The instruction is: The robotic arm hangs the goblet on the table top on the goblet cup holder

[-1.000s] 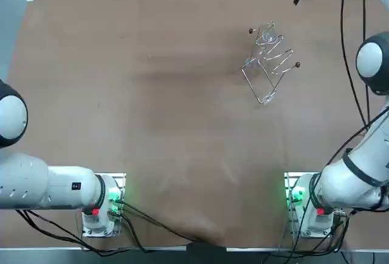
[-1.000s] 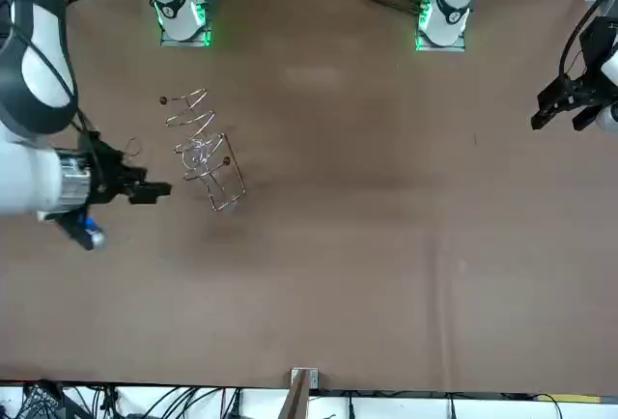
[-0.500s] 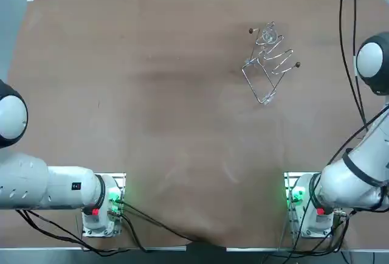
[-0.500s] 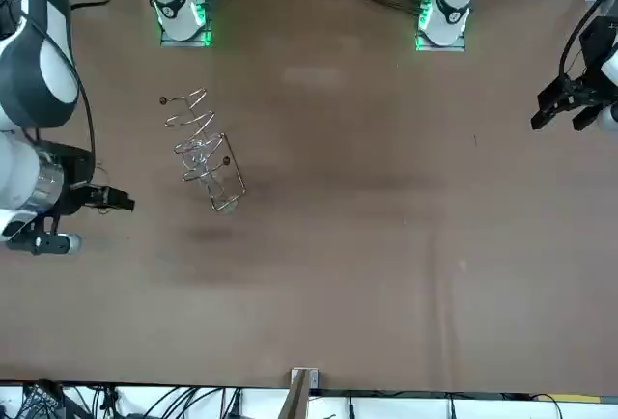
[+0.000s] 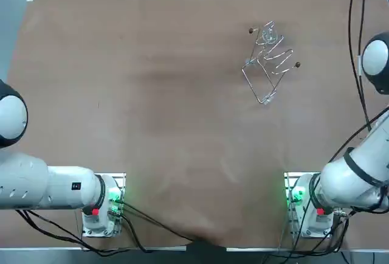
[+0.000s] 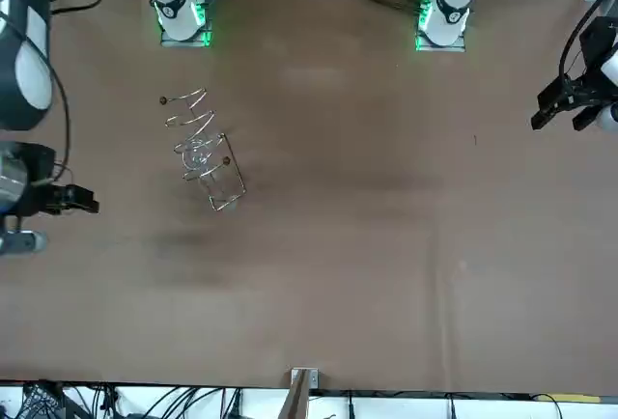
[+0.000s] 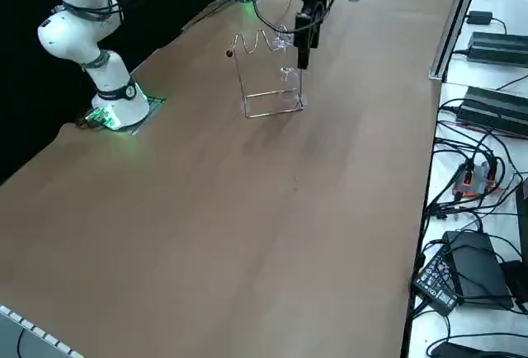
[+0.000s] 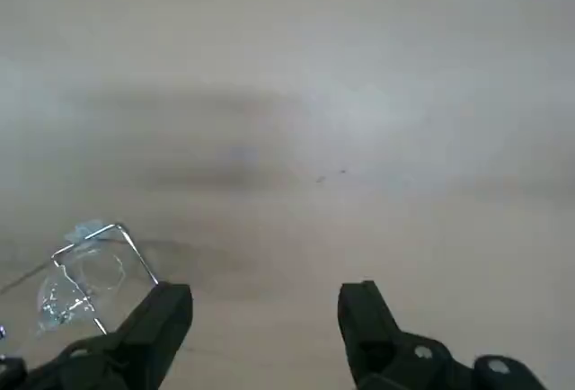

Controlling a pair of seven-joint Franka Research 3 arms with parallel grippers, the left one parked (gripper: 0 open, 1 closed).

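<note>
We see the goblet [image 5: 268, 34] hanging on the wire cup holder [image 5: 268, 69], at the end of the holder that lies farther from the robot's bases. The holder stands on the brown table [image 5: 152, 93], in the far right part of it as the robot looks. In the front view the goblet [image 6: 196, 156] shows as a clear, glinting shape between the bends of the wire, close to one of the two small dark knobs of the holder [image 6: 220, 187]. From the right side view we see the holder [image 7: 272, 111] upright on its rectangular base, with the goblet [image 7: 285, 44] under its upper rail.

The right gripper [image 6: 87, 203] is in the air to the robot's right of the holder and does not touch it. In the wrist view the right gripper [image 8: 265, 318] has its two fingers [image 8: 162, 318] apart, and between them we see only the bare table. The goblet [image 8: 85, 282] and a part of the holder [image 8: 117, 233] appear beside one finger, outside the gap.
</note>
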